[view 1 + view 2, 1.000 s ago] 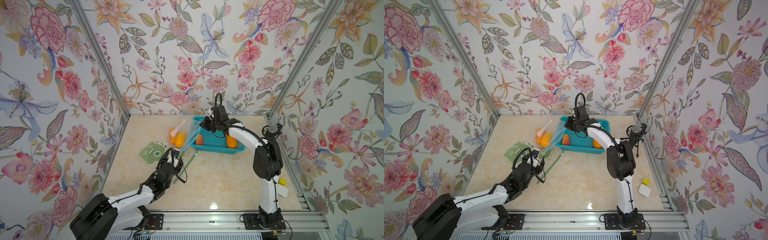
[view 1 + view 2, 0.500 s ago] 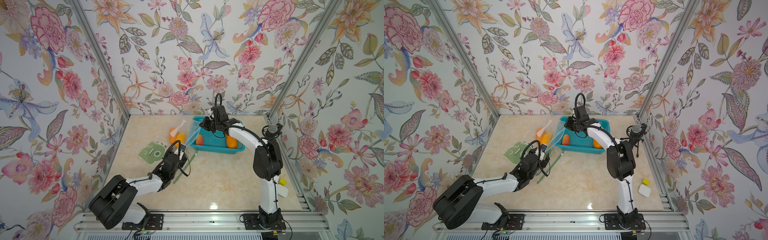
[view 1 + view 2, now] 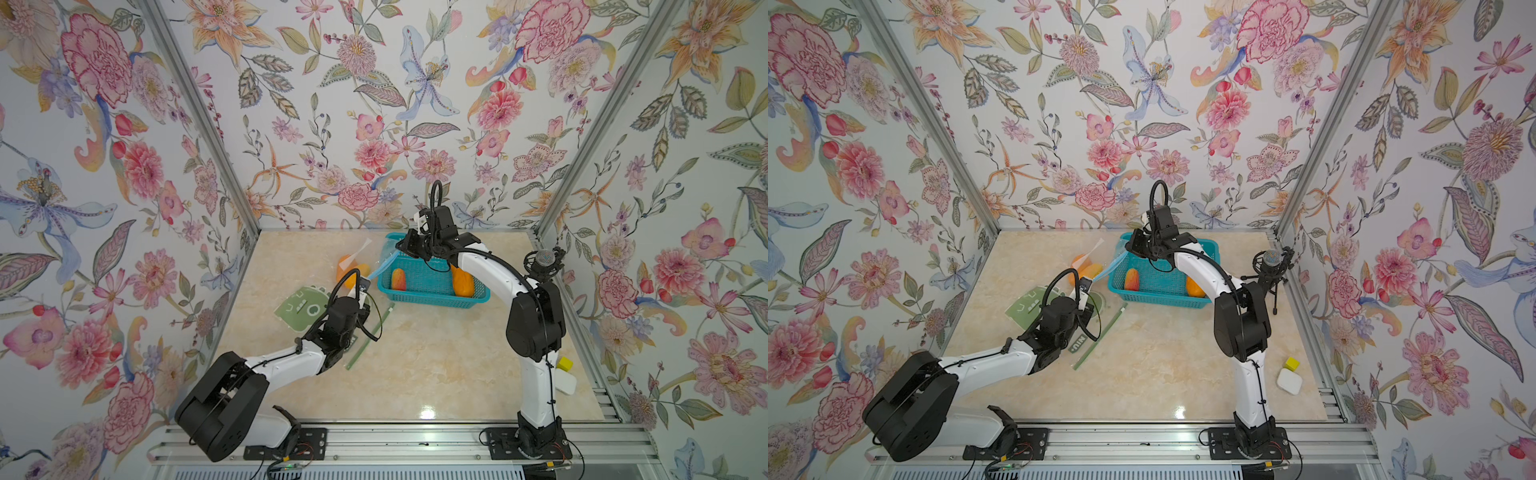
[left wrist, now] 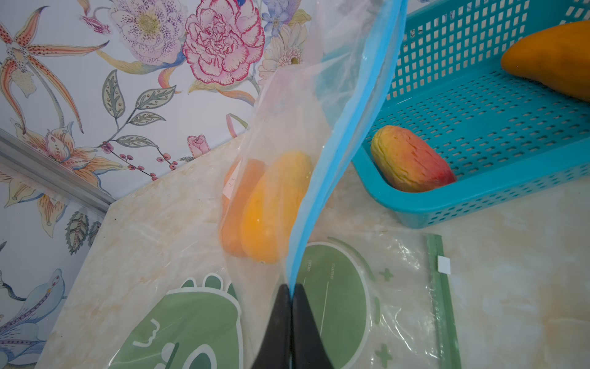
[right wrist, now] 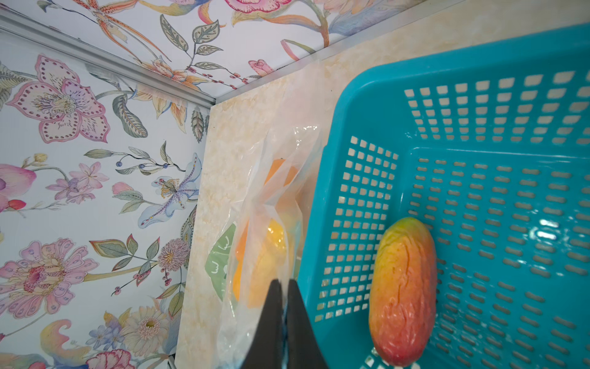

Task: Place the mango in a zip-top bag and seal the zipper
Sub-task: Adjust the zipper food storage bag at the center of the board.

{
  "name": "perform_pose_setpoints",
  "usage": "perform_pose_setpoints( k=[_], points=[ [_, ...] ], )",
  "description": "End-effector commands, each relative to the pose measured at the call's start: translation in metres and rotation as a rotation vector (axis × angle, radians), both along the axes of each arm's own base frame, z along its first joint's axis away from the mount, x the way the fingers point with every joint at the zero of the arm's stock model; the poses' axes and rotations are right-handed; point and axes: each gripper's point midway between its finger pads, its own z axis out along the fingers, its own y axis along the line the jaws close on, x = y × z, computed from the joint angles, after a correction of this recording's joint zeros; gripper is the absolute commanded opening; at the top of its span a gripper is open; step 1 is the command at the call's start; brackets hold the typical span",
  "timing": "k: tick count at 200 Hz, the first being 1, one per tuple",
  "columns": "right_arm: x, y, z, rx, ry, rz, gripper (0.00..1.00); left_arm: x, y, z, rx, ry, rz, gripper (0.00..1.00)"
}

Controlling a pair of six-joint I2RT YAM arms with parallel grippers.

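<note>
Left wrist view: zipper strip (image 4: 341, 143) is stretched from lower centre to upper right, its ends clamped by left tool (image 4: 291, 292) and right tool (image 5: 283, 286).

Left hand (image 4: 291, 289) now tight on zipper (image 4: 324, 188).

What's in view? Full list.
clear bag: 1, blue zipper, hanging between both grippers
bagged mangoes: 2, yellow and orange, inside it
basket: 1, teal, table's back
loose mangoes: 2, red-yellow and orange, in basket
printed bag: 1, green, flat under left arm
cube: 1, yellow, table's right edge
block: 1, white, beside cube
microphone: 1, black, right of basket
left gripper: shut on clear bag
right gripper: shut on clear bag
</note>
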Motion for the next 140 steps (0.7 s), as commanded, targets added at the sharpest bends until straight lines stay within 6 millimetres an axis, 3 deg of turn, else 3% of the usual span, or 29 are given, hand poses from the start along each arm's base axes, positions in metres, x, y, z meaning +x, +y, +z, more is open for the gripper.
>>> perform_pose_setpoints(
  k=[1, 39, 71, 94, 109, 140],
  points=[
    [0.002, 0.002, 0.029, -0.018, -0.08, 0.058, 0.0, 0.0, 0.007, 0.052, -0.058, -0.065, 0.027, 0.0],
    [-0.015, -0.003, 0.093, -0.055, -0.215, 0.113, 0.0, -0.011, 0.003, 0.133, -0.127, -0.132, -0.011, 0.0],
    [-0.045, -0.009, 0.152, -0.043, -0.314, 0.136, 0.0, -0.022, -0.007, 0.201, -0.2, -0.136, -0.092, 0.0],
    [-0.069, -0.023, 0.183, -0.034, -0.352, 0.124, 0.0, -0.038, -0.017, 0.245, -0.243, -0.124, -0.185, 0.0],
    [-0.082, -0.037, 0.195, -0.043, -0.369, 0.098, 0.0, -0.046, -0.02, 0.264, -0.26, -0.131, -0.231, 0.0],
    [-0.113, -0.064, 0.21, -0.061, -0.395, 0.053, 0.0, -0.059, -0.031, 0.276, -0.255, -0.105, -0.326, 0.0]
  ],
)
